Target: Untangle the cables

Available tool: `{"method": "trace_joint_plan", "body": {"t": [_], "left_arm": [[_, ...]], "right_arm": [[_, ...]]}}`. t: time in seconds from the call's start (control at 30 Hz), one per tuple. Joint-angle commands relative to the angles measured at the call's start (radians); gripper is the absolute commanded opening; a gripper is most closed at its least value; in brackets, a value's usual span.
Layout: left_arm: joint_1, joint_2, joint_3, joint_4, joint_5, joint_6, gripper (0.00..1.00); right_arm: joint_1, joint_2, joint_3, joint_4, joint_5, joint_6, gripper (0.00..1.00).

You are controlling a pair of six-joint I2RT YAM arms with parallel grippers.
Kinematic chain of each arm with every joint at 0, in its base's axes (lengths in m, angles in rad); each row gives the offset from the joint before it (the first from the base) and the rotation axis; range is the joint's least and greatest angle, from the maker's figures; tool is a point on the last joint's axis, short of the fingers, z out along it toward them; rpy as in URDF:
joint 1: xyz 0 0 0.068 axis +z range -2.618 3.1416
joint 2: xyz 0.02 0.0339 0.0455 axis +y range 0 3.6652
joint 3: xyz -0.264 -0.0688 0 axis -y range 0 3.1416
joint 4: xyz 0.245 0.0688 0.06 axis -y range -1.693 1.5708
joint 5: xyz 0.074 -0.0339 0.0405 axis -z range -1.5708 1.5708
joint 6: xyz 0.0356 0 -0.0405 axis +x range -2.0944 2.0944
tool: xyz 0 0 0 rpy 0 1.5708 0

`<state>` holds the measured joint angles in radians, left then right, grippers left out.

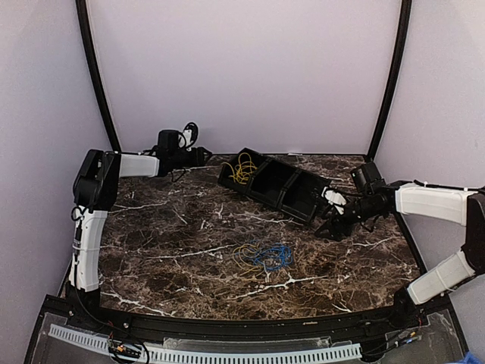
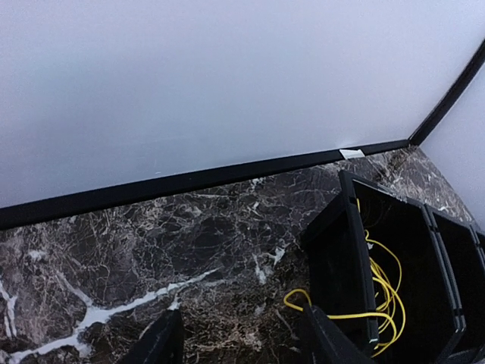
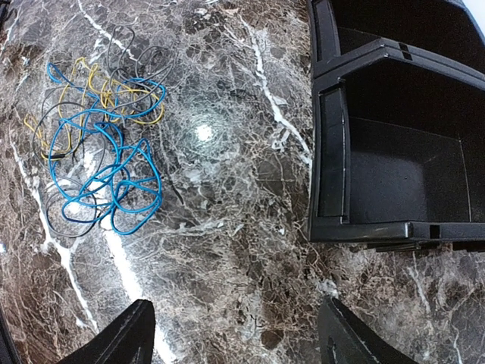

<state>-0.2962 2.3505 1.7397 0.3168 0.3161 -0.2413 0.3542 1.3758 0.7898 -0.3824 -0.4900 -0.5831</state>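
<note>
A tangle of cables lies on the marble table: a blue cable [image 1: 274, 256] [image 3: 106, 174] looped with a thin yellow cable [image 1: 246, 258] [image 3: 114, 95] and a dark grey one [image 3: 136, 57]. Another yellow cable [image 1: 242, 168] [image 2: 379, 288] sits coiled in the left compartment of a black bin [image 1: 282, 199], with one loop hanging over the wall onto the table. My left gripper [image 1: 203, 157] [image 2: 242, 345] is open and empty beside that compartment. My right gripper [image 1: 331, 227] [image 3: 239, 337] is open and empty over bare table, between the tangle and the bin's right end [image 3: 333, 152].
The black bin has three compartments and lies at an angle across the back of the table; its middle and right compartments show nothing inside. White walls with black corner posts enclose the table. A black rail [image 2: 189, 180] runs along the back edge.
</note>
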Motion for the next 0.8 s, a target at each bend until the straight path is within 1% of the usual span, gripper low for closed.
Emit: {"method": "trace_joint_plan", "body": {"t": [0.0,0.17,0.27,0.6,0.77], "left_arm": [[-0.011,-0.017,0.018,-0.016,0.106,0.251,0.54],[-0.011,0.025,0.074,-0.083,0.151,0.33,0.5],[-0.011,0.056,0.114,-0.11,0.171,0.36,0.5],[-0.012,0.115,0.164,-0.122,0.221,0.375,0.45],[-0.021,0.154,0.236,-0.14,0.239,0.378,0.45]], "right_arm": [[-0.003,0.026,0.033,0.0,-0.011,-0.005,0.75],[-0.003,0.036,0.035,-0.001,-0.012,-0.005,0.75],[-0.003,0.041,0.035,-0.004,-0.01,-0.003,0.75],[-0.004,0.062,0.043,-0.005,-0.005,-0.003,0.75],[-0.003,0.072,0.047,-0.008,-0.006,-0.004,0.75]]}}
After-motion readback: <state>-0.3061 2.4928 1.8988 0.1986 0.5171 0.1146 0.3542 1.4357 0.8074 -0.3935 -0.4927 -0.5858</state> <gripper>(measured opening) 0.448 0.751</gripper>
